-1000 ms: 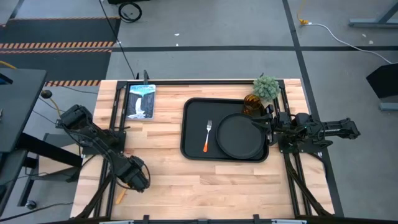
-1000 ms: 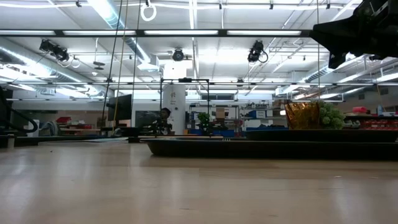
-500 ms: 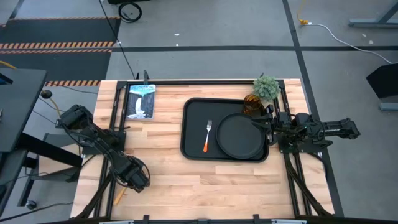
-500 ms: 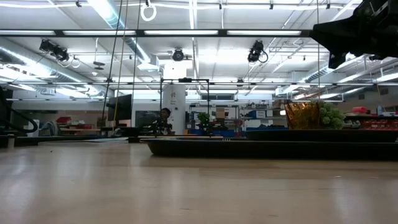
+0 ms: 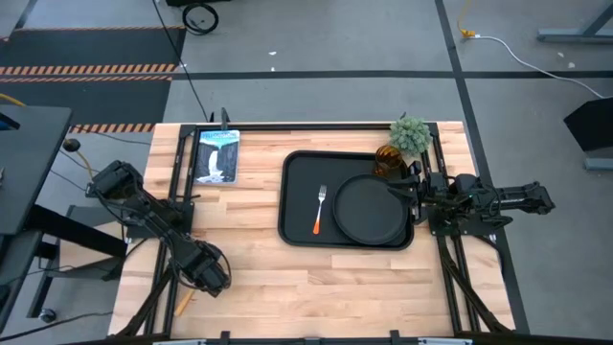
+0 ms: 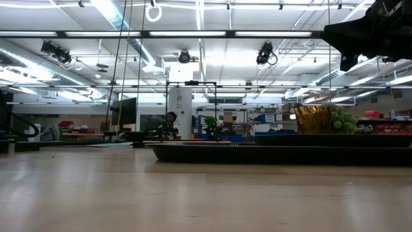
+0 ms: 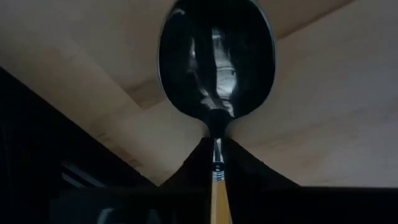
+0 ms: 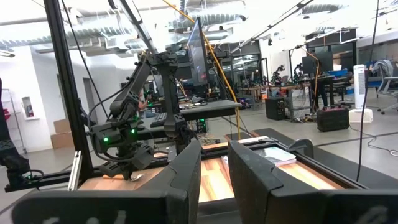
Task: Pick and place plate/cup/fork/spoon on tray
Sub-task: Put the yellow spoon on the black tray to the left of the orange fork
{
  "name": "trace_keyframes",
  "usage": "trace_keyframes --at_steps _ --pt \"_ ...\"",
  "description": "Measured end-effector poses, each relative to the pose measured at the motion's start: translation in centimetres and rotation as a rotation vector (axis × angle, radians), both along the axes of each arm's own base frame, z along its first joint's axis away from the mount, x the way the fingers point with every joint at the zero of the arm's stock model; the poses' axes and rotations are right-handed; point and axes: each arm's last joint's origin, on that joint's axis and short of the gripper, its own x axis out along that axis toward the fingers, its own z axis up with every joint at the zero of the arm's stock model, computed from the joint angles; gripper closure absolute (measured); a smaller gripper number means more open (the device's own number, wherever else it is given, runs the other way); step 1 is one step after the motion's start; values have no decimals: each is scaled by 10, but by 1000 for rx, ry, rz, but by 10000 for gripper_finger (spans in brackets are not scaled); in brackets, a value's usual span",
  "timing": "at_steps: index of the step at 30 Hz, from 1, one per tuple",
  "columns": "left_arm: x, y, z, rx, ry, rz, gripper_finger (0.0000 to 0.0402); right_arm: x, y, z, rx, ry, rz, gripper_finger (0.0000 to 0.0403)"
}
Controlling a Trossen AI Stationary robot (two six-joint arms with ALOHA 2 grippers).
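The black tray (image 5: pixel 299 196) lies at the table's middle right. The round black plate (image 5: pixel 370 209) and the orange-handled fork (image 5: pixel 320 209) lie on it. The amber cup (image 5: pixel 387 161) stands at its far right corner. My left gripper (image 5: pixel 198 272) is near the table's near left corner, shut on the spoon (image 7: pixel 216 59). My right gripper (image 5: pixel 407 190) hovers over the tray's right rim, open and empty, as its wrist view (image 8: pixel 215 177) shows. In the low view the tray (image 6: pixel 277 153) and cup (image 6: pixel 312 119) show, with my right arm (image 6: pixel 373 29) above. My left gripper pinches the spoon's thin neck (image 7: pixel 216 132), just behind the bowl, between its two fingers. The oval bowl sticks out past the fingertips and the tan handle (image 7: pixel 219 199) runs back between the fingers, along them. In the high view the handle's end (image 5: pixel 183 303) shows behind the gripper.
A small green plant (image 5: pixel 410 134) stands by the cup at the table's far right corner. A booklet (image 5: pixel 216 155) lies at the far left. Black frame rails (image 5: pixel 182 172) run along the table's left and right sides. Bare wood lies near the front edge (image 5: pixel 316 287).
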Motion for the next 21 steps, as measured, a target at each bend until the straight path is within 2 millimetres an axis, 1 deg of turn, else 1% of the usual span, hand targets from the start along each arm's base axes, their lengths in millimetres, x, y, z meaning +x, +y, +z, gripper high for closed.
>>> trace_keyframes --at_steps 2,13,21 --pt "0 0 0 2 0 2 384 0 0 0 0 0 0 315" --pt "3 -1 3 27 -15 30 380 0 0 0 0 0 0 315" --pt "18 3 20 79 -20 97 381 0 0 0 0 0 0 315"
